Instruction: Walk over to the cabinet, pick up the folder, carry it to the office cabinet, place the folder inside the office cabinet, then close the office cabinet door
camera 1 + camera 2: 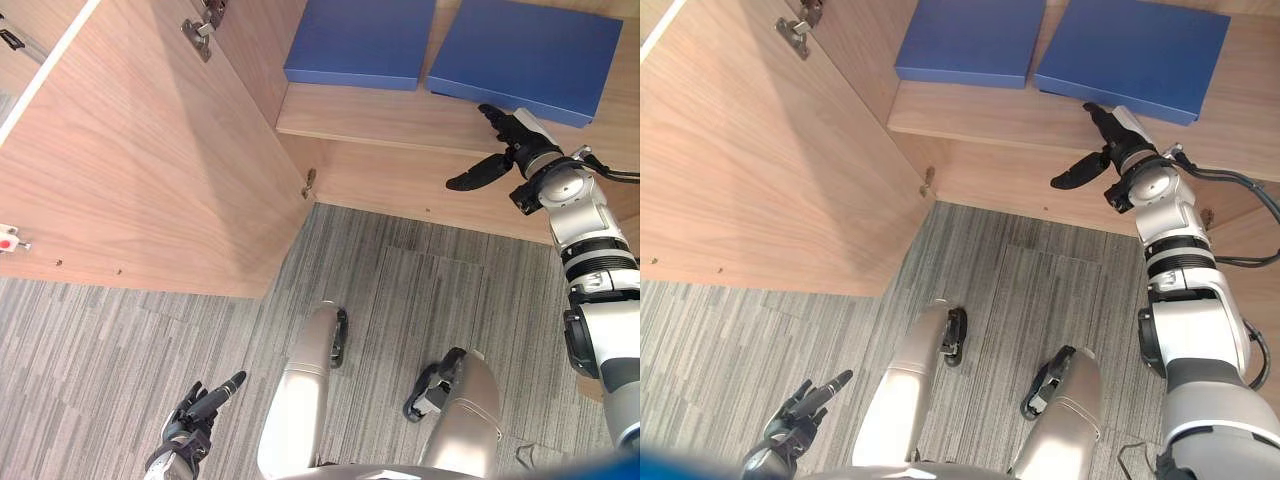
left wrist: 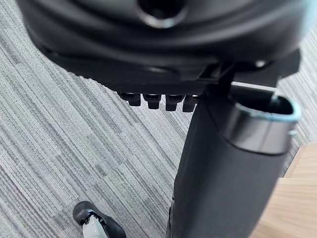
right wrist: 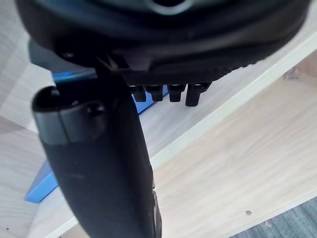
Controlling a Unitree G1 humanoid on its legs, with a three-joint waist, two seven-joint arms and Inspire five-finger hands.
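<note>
Grey carpet (image 1: 100, 350) is noted before the open office cabinet (image 1: 420, 185), with its door (image 1: 150, 170) swung wide at frame left. A left folder (image 1: 362, 40) and a right folder (image 1: 530, 55) are laid flat on the shelf (image 1: 380, 115), presumably clear of the door. The right hand (image 1: 522, 140) is held at the shelf edge, fingers (image 1: 495, 115) straight, nothing gripped. The left hand (image 1: 195, 415) hangs relaxed and empty at lower left.

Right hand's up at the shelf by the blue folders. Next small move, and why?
Probably draw the open right hand back off the light wooden shelf: it holds nothing, the flat blue folder beside it already lies on the shelf, and the wooden cabinet door stands wide open, not yet shut.
</note>
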